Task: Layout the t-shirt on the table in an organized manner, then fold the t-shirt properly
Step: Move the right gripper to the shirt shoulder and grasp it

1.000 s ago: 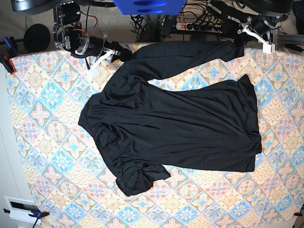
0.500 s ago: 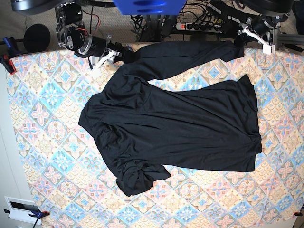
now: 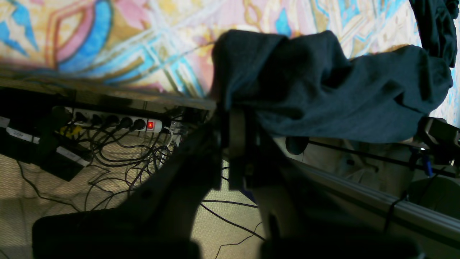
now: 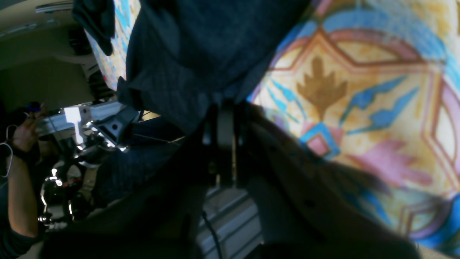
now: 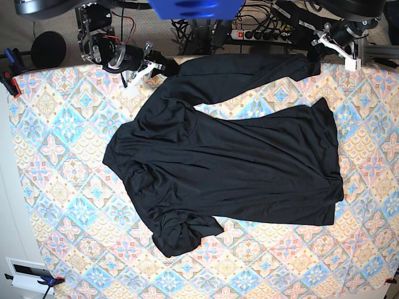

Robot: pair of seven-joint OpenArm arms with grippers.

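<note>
The black t-shirt [image 5: 237,168] lies spread and wrinkled across the patterned table [image 5: 62,187], with a bunched sleeve near the front [image 5: 181,233]. At the far edge my right gripper [image 5: 166,66] is shut on the shirt's far-left corner. In the right wrist view its jaws [image 4: 222,108] pinch dark fabric [image 4: 187,54] above the cloth. My left gripper [image 5: 315,56] holds the far-right corner, shut on the t-shirt. The left wrist view shows that gripper [image 3: 235,108] with fabric [image 3: 323,90] draped over its closed fingers at the table edge.
A power strip [image 5: 262,34] and loose cables lie on the floor behind the table's far edge; the strip [image 3: 118,123] also shows in the left wrist view. A black round object [image 5: 48,48] and clamps [image 5: 9,78] sit at the far left corner.
My right gripper slid right along the far edge to the shirt's corner and closed on the fabric. The left gripper and the rest of the shirt stayed put.
</note>
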